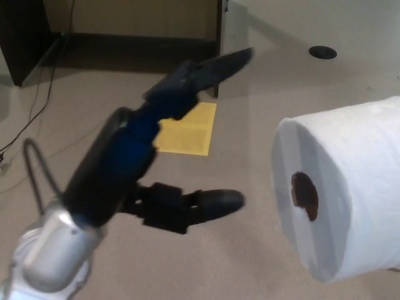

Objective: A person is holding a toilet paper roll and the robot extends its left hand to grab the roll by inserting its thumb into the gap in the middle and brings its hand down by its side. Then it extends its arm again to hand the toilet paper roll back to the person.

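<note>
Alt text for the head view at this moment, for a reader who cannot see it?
The robot's left hand, open with fingers apart, reaches toward a white toilet paper roll held at picture right, not touching it. Below lie beige floor and a yellow sheet.

No legible text or markings anywhere.

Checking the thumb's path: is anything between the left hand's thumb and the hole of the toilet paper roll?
Nothing. In the head view, only bare floor shows between the left hand and the toilet paper roll.

L hand [134, 165] left of roll [344, 194]
</note>
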Motion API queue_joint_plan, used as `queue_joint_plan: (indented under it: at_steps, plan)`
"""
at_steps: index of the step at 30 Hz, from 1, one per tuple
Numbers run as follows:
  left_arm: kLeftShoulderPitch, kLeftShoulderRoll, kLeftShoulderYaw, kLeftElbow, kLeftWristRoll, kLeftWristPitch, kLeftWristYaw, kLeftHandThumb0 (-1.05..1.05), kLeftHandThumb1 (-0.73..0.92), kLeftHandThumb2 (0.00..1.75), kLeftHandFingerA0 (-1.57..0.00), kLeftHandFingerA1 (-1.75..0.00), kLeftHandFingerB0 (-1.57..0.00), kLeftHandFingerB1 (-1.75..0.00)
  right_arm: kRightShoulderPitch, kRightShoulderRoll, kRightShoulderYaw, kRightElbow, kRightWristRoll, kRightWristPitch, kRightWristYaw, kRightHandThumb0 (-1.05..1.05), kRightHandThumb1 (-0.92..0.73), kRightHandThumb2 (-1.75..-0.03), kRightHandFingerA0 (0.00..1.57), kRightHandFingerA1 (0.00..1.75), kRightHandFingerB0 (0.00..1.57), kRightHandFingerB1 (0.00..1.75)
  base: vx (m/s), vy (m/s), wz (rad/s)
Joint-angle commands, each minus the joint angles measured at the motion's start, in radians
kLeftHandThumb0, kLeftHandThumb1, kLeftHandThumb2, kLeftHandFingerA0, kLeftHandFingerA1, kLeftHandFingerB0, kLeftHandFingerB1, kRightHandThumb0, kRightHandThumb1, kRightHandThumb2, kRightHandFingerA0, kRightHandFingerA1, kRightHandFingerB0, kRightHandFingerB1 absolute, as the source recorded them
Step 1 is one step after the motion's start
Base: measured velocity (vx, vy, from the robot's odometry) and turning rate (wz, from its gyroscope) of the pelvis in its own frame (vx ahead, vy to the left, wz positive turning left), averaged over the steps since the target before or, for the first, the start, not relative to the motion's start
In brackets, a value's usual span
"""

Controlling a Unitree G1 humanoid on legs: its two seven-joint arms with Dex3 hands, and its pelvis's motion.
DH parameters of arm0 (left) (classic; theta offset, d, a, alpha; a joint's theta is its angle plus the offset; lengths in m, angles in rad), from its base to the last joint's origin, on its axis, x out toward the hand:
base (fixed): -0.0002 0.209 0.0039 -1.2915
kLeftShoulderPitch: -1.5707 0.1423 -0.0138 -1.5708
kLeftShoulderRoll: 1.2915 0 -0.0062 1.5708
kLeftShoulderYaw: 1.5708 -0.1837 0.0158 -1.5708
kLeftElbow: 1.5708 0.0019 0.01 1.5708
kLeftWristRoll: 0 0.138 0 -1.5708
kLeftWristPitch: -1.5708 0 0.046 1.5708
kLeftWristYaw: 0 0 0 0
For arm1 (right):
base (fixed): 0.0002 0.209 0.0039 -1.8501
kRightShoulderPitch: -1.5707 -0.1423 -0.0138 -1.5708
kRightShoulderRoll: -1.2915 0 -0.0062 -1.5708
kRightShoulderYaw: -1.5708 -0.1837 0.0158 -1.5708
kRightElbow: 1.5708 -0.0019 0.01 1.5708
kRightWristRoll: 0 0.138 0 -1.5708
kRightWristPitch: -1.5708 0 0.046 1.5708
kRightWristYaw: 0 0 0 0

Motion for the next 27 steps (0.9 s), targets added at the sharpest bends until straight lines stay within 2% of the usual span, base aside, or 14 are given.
queue_joint_plan:
  at_steps: [1,2,5,6,7,14,15,17,20,21,23,24,25,27]
  plan:
    - [-0.08,-0.047,-0.079,0.007,0.11,0.218,-0.024,-0.29,0.26,0.83,-0.01,-0.48,0.0,-0.49,-0.019,-0.008,0.005,0.004,-0.009,0.012,0.001,-0.36,-0.62,-0.58,0.75,0.57,0.43,0.35,0.0,0.0,0.0]
    - [-0.086,-0.052,-0.088,0.014,0.125,0.215,-0.02,-0.48,0.44,0.55,-0.24,-0.35,-0.09,-0.21,-0.021,-0.007,0.006,0.005,-0.01,0.012,0.001,-0.43,-0.5,-0.81,0.71,0.68,0.37,0.48,0.0,0.0,0.0]
    - [-0.098,-0.06,-0.105,0.016,0.157,0.234,-0.015,-0.49,0.44,0.55,-0.25,-0.35,-0.08,-0.22,-0.022,-0.004,0.008,0.005,-0.01,0.009,0.001,-0.37,-0.62,-0.58,0.76,0.62,0.44,0.35,0.0,0.0,0.0]
    - [-0.103,-0.079,-0.121,0.017,0.16,0.258,-0.012,-0.29,0.25,0.83,-0.01,-0.49,0.0,-0.49,-0.018,-0.004,0.01,0.006,-0.012,0.007,0.0,-0.36,-0.63,-0.58,0.76,0.61,0.44,0.35,0.0,0.0,0.0]
    - [-0.108,-0.09,-0.131,0.021,0.167,0.269,-0.009,-0.29,0.25,0.82,-0.01,-0.49,0.0,-0.49,-0.015,-0.005,0.012,0.006,-0.014,0.007,-0.002,-0.43,-0.51,-0.81,0.71,0.68,0.37,0.48,0.0,0.0,0.0]
    - [-0.157,-0.144,-0.167,0.081,0.231,0.274,0.01,-0.29,0.23,0.82,0.0,-0.48,0.0,-0.49,-0.013,-0.003,0.026,0.003,-0.021,0.004,-0.01,-0.36,-0.64,-0.59,0.76,0.63,0.44,0.35,0.0,0.0,0.0]
    - [-0.162,-0.15,-0.168,0.083,0.233,0.282,0.006,-0.29,0.24,0.82,0.0,-0.48,0.0,-0.49,-0.017,-0.004,0.026,0.002,-0.022,0.008,-0.011,-0.45,-0.52,-0.82,0.71,0.67,0.38,0.49,0.0,0.0,0.0]
    - [-0.171,-0.16,-0.168,0.085,0.236,0.295,0.001,-0.29,0.24,0.82,0.0,-0.48,0.0,-0.49,-0.023,-0.007,0.025,0.001,-0.022,0.009,-0.009,-0.36,-0.63,-0.59,0.74,0.59,0.44,0.35,0.0,0.0,0.0]
    - [-0.164,-0.171,-0.181,0.079,0.252,0.305,0.0,-0.28,0.24,0.82,0.0,-0.48,0.0,-0.49,-0.014,-0.004,0.021,0.001,-0.018,0.012,-0.003,-0.36,-0.65,-0.59,0.77,0.68,0.44,0.35,0.0,0.0,0.0]
    - [-0.161,-0.174,-0.188,0.075,0.258,0.313,-0.003,-0.52,0.37,0.66,-0.14,-0.41,-0.07,-0.2,-0.01,-0.004,0.024,0.001,-0.022,0.011,-0.005,-0.36,-0.65,-0.59,0.78,0.66,0.44,0.35,0.0,0.0,0.0]
    - [-0.152,-0.174,-0.199,0.069,0.272,0.314,-0.004,-0.52,0.36,0.67,-0.13,-0.41,-0.07,-0.2,0.002,-0.004,0.028,0.004,-0.026,0.005,-0.007,-0.36,-0.65,-0.59,0.76,0.65,0.44,0.35,0.0,0.0,0.0]
    - [-0.149,-0.173,-0.204,0.067,0.278,0.31,-0.005,-0.28,0.26,0.83,0.0,-0.48,0.0,-0.49,0.005,0.0,0.03,0.006,-0.028,0.007,-0.01,-0.36,-0.64,-0.59,0.76,0.62,0.44,0.35,0.0,0.0,0.0]
    - [-0.147,-0.178,-0.209,0.067,0.279,0.31,-0.005,-0.51,0.37,0.64,-0.19,-0.4,-0.09,-0.26,0.006,0.004,0.031,0.008,-0.028,0.01,-0.013,-0.35,-0.64,-0.59,0.77,0.62,0.44,0.36,0.0,0.0,0.0]
    - [-0.155,-0.189,-0.227,0.076,0.294,0.312,-0.002,-0.52,0.38,0.65,-0.21,-0.4,-0.08,-0.29,0.011,0.008,0.025,0.008,-0.02,0.007,-0.009,-0.35,-0.64,-0.59,0.75,0.63,0.45,0.36,0.0,0.0,0.0]
